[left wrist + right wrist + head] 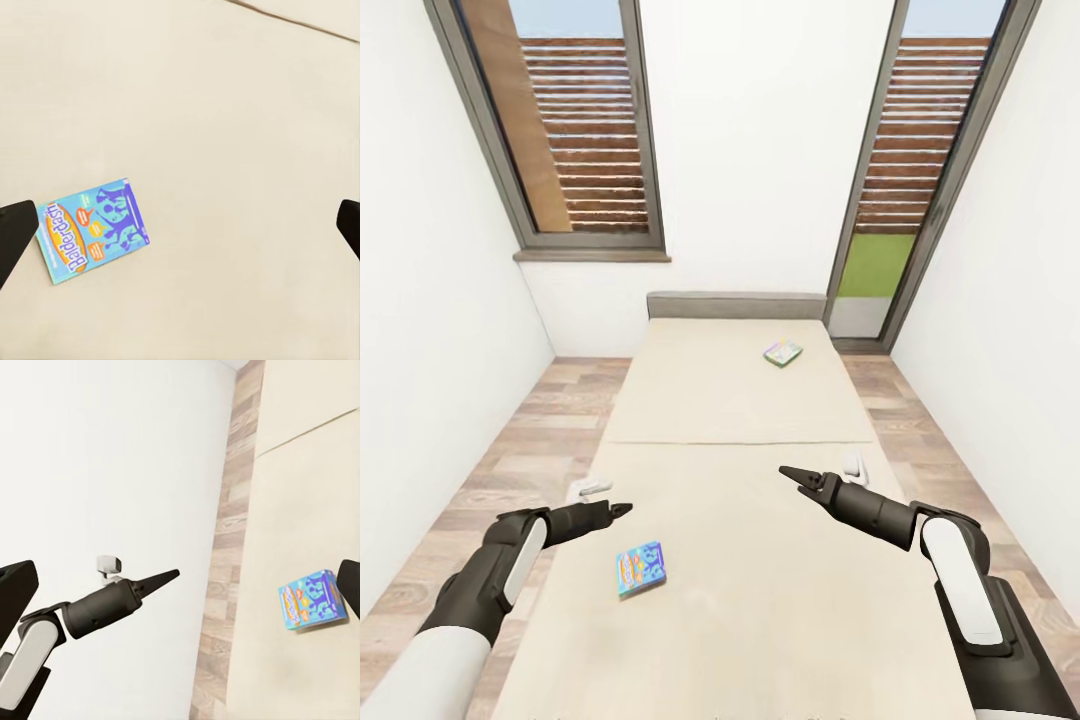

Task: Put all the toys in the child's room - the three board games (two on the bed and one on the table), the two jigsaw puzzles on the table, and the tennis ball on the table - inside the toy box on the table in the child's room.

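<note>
Two board games lie on the bed (730, 420) ahead of you in the head view; the blue board game (641, 568) sits near the foot end, just beyond and inward of your left gripper (622, 510), whose fingers are widely parted; the white-green board game (783, 352) rests far up toward the headboard; your right gripper (792, 474) hovers over the mattress, well apart from both boxes, tips parted.

Your left wrist view shows the blue box (94, 230) flat on the cream mattress, between widely parted fingertips (15, 232); so this hand is open.

Your right wrist view shows parted fingertips (16, 585) too, the left gripper (171, 575) and the blue box (312, 600).
</note>
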You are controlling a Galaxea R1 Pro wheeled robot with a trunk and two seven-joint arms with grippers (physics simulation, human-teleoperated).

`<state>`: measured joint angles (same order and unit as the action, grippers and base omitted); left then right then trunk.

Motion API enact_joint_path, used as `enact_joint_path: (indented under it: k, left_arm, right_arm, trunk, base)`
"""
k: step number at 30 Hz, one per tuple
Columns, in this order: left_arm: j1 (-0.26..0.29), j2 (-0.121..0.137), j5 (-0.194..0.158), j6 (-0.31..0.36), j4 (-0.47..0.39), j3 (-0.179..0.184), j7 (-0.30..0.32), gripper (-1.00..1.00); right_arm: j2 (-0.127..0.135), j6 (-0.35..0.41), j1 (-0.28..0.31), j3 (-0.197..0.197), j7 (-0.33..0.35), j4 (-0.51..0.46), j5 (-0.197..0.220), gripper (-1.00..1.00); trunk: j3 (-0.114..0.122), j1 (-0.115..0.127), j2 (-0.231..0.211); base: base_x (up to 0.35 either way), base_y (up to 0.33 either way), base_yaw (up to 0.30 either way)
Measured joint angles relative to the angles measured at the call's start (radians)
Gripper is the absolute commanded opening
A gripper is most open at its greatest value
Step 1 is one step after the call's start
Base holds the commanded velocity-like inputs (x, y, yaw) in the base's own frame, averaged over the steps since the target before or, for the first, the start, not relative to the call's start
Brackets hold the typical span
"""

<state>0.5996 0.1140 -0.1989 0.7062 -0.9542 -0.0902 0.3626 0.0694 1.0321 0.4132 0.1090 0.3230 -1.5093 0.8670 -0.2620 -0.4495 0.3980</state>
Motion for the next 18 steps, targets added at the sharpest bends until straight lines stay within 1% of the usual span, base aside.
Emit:
enact_joint_path:
  k: [18]
  left_arm:
    - [0.001, -0.009, 0.002, -0.018, 0.010, 0.000, -0.006, 1.00]
  right_arm:
    - [0.000, -0.003, 0.000, 0.000, -0.001, 0.001, 0.000, 1.00]
  trunk:
    - [-0.030, 0.000, 0.000]
  base:
    - [0.000, 0.000, 0.000]
